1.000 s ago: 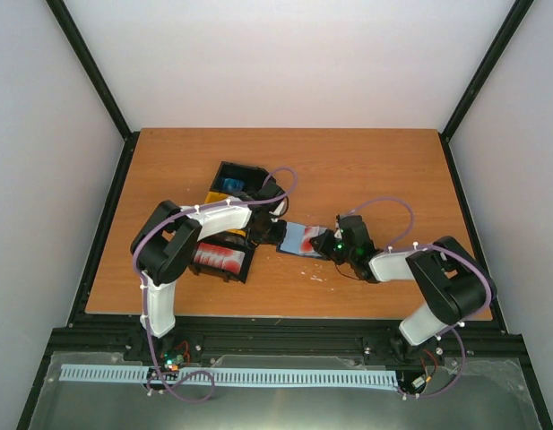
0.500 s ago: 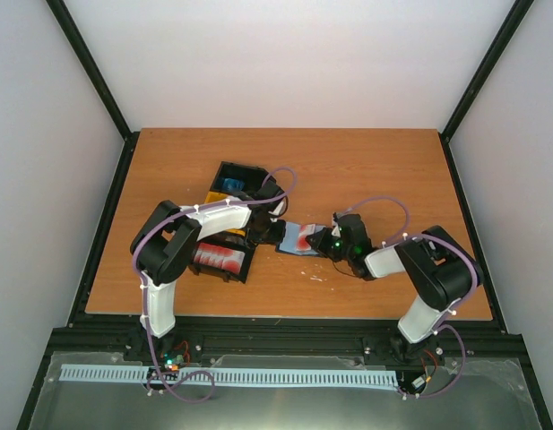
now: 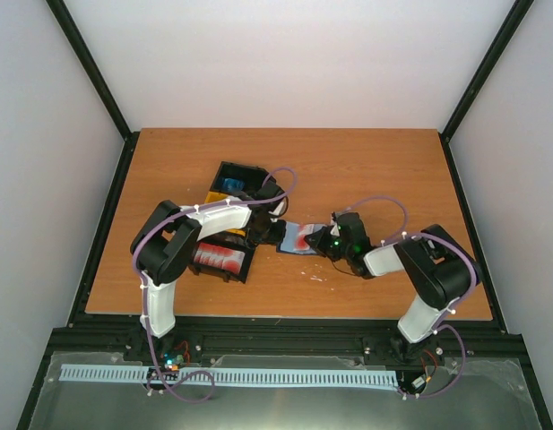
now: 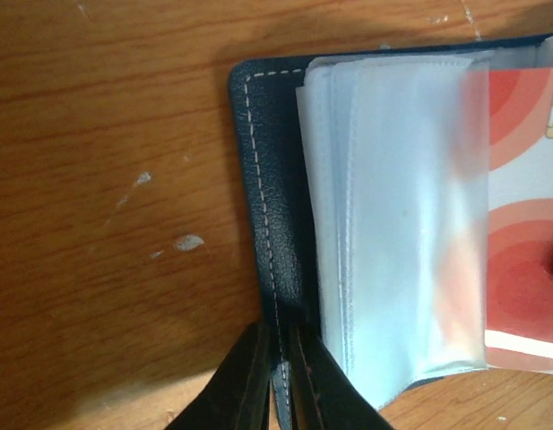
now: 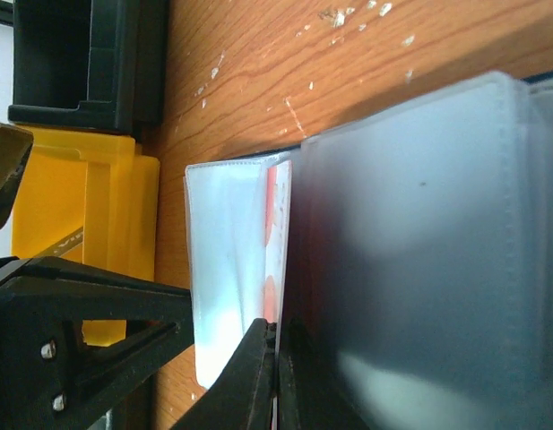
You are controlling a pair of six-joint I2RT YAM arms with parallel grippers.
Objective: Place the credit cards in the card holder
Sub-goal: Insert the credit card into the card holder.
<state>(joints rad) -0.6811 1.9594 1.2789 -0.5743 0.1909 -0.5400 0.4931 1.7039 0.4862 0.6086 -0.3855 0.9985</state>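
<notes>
**Both grippers closed at the open card holder**

Your left gripper (image 4: 279,345) has its jaws drawn narrow, pinching the stitched dark blue edge of the card holder (image 4: 258,179). Your right gripper (image 5: 276,336) is fully closed on the thin edge of a red credit card (image 4: 527,224), which sits partly under the clear sleeves (image 4: 393,224) on the side away from the left gripper. The right wrist view shows that card edge-on, slipped between two of the sleeves.

The card holder lies open and flat on the wooden table (image 4: 106,179), between the two arms and near the table's middle. A yellow bin (image 5: 79,224) stands just beyond the holder's left end. To the left, near the left arm's elbow, a black bin (image 3: 238,272) holds more credit cards (image 3: 218,258), red with white patches.
</notes>
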